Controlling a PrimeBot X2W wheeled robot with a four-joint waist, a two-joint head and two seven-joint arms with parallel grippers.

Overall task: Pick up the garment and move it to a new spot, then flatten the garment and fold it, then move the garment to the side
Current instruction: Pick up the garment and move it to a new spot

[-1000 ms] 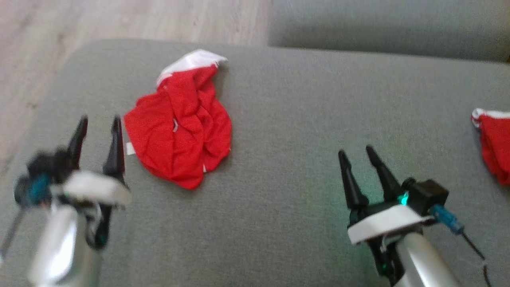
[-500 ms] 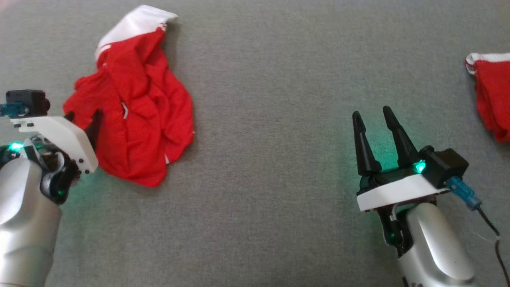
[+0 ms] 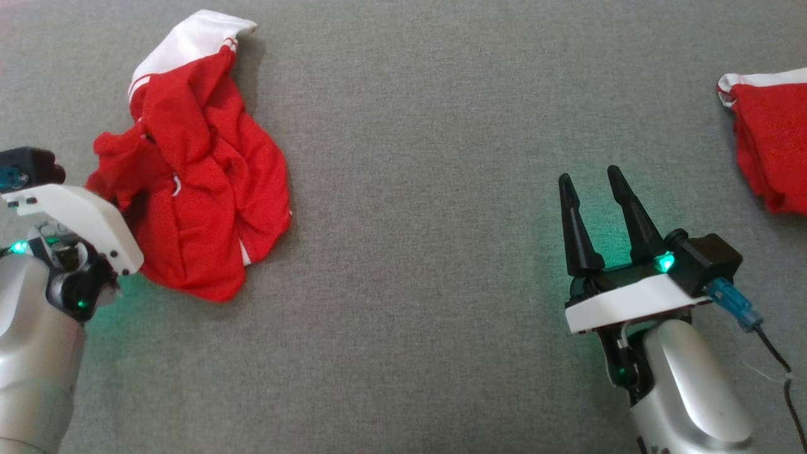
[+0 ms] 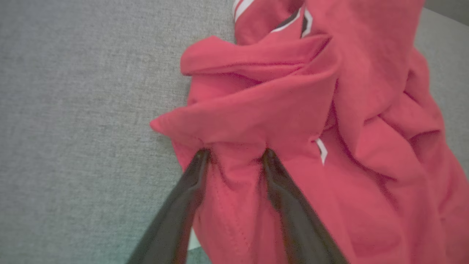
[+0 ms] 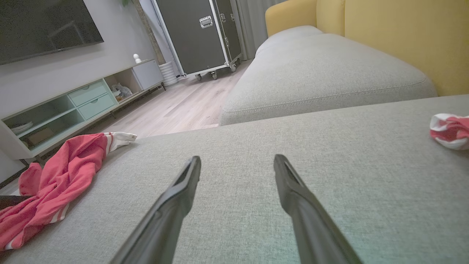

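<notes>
At ten o'clock in the head view, the crumpled red garment [image 3: 202, 189] lies on the grey sofa cushion [image 3: 410, 284]. The left claw [image 4: 234, 154] presses its tips into the garment's eight o'clock edge, fingers apart with a ridge of cloth between them. The right claw [image 3: 588, 176], spread and empty, sits well apart at four o'clock. Another red cloth [image 3: 769, 139] lies at two o'clock.

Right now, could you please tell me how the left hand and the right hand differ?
The left hand presses its fingers into the red garment, a fold between them; the right hand touches no cloth. The left hand is at the garment's edge; the right hand is over bare grey cushion. The left is closing; the right is wide open.
</notes>
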